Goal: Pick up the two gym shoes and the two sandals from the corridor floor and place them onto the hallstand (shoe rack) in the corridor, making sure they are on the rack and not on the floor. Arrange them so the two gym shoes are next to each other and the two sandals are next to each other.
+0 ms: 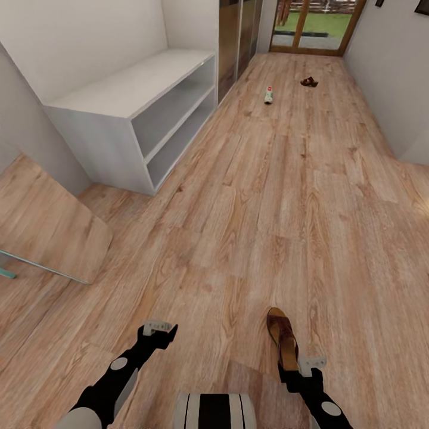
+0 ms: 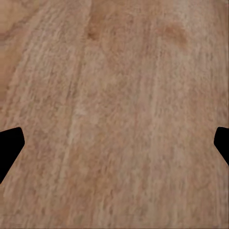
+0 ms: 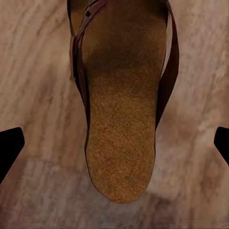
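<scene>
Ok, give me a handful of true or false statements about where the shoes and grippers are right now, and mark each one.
1. A sandal lies on the floor just ahead of the right gripper. True.
2. The right gripper is shut on that sandal. False: its fingers stand apart, open.
3. A gym shoe lies far down the corridor. True.
4. The white bench holds shoes. False: nothing shows on its top or shelves.
5. The left gripper is open over bare floor. True.

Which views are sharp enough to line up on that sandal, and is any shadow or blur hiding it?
Right wrist view: the near sandal is large and soft-focused, footbed grain visible, with a faint shadow on the floor at its rounded end. Head view: it is crisp beside the right gripper; the far sandal and gym shoe are tiny. Left wrist view: blurred planks, no glare.
</scene>
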Available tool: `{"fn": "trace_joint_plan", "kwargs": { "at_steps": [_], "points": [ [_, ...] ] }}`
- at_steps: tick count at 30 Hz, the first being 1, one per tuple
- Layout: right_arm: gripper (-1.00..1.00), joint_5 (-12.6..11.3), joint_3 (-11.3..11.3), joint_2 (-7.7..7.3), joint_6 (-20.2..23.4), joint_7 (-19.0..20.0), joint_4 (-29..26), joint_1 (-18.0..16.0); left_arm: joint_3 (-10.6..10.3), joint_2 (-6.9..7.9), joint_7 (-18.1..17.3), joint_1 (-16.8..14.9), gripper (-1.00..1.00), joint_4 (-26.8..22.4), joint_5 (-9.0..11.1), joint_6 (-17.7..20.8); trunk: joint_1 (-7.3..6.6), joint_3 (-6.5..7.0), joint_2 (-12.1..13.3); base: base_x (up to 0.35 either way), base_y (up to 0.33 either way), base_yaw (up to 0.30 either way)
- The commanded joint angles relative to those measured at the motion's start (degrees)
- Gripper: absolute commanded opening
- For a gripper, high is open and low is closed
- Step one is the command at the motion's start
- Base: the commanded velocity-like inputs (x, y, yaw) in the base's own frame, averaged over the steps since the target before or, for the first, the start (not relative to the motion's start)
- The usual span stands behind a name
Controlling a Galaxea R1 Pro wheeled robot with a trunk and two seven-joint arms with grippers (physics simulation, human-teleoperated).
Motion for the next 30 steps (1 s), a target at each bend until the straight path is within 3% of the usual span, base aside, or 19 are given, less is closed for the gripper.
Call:
{"fn": "trace_joint_plan", "kwargs": {
  "at_steps": [1,7,15,30],
  "points": [
    [1.0,0.0,0.0,-0.01,-0.2,0.0,0.1,0.0,0.0,-0.01,-0.3,0.0,1.0,0.0,-0.2,-0.3,-0.01,-0.03,0.0,0.0,0.0,0.0],
    [1.0,0.0,0.0,-0.01,-0.2,0.0,0.3,0.0,-0.6,0.03,-0.7,-0.1,1.0,-0.1,-0.1,-0.6,-0.01,-0.03,0.0,0.0,0.0,0.0],
    [1.0,0.1,0.0,-0.01,-0.2,0.0,0.4,0.0,-0.7,0.18,-0.8,-0.1,1.0,0.1,0.1,-0.8,0.2,-1.8,-0.1,0.0,0.0,0.0],
    [1.0,0.1,-0.1,0.06,-0.2,-0.3,1.1,-0.1,-0.8,0.11,-0.9,-0.1,1.0,0.5,0.1,-1.0,0.2,-1.8,-0.1,0.0,0.0,0.0]
  ]
}}
